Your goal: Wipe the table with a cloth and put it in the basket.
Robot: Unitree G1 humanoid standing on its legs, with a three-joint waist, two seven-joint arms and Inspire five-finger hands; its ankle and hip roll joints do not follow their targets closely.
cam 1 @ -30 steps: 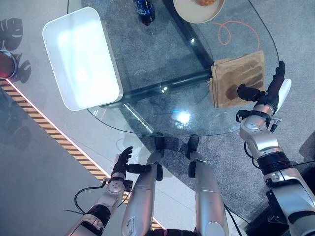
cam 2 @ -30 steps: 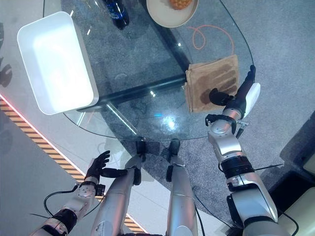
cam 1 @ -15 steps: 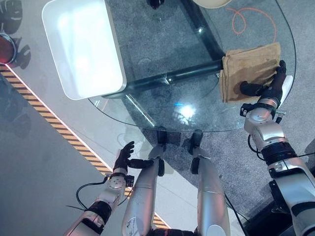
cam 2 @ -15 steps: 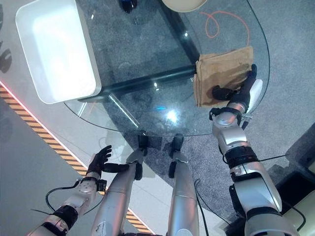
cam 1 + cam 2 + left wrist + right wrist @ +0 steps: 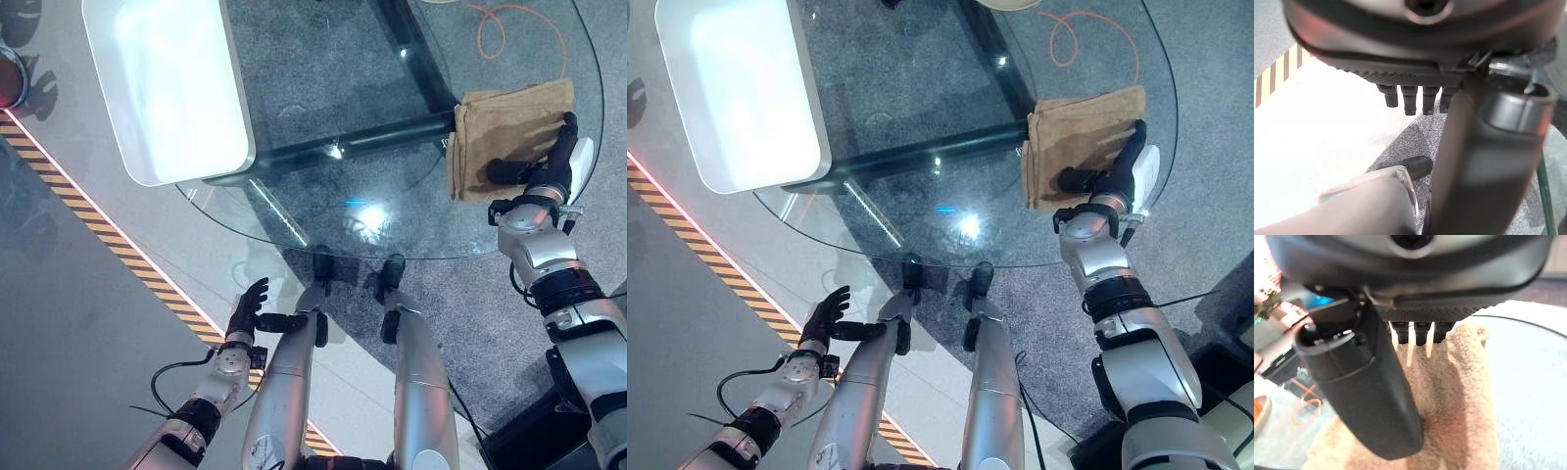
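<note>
Fingers (image 5: 1415,333) of the right hand (image 5: 549,168) hover straight just over the tan cloth (image 5: 505,122), thumb spread across its near part, not yet pressing it or curling round it. The cloth sits folded at the right edge of the round glass tabletop (image 5: 323,88), just beside the rim, with the hand covering its right and near side. The left hand (image 5: 245,311) hangs low at the near left, just off the tabletop's edge and apart from everything, its fingers relaxed and open, holding nothing. A white basket (image 5: 162,83) rests on the tabletop's far left edge, well apart from the cloth. An orange cord (image 5: 1087,34) loops on top of the glass, far right. The reach for the cloth appears to be in hand. Next, the open hand would likely have to lower onto the cloth and close on it for the carry to the basket.
</note>
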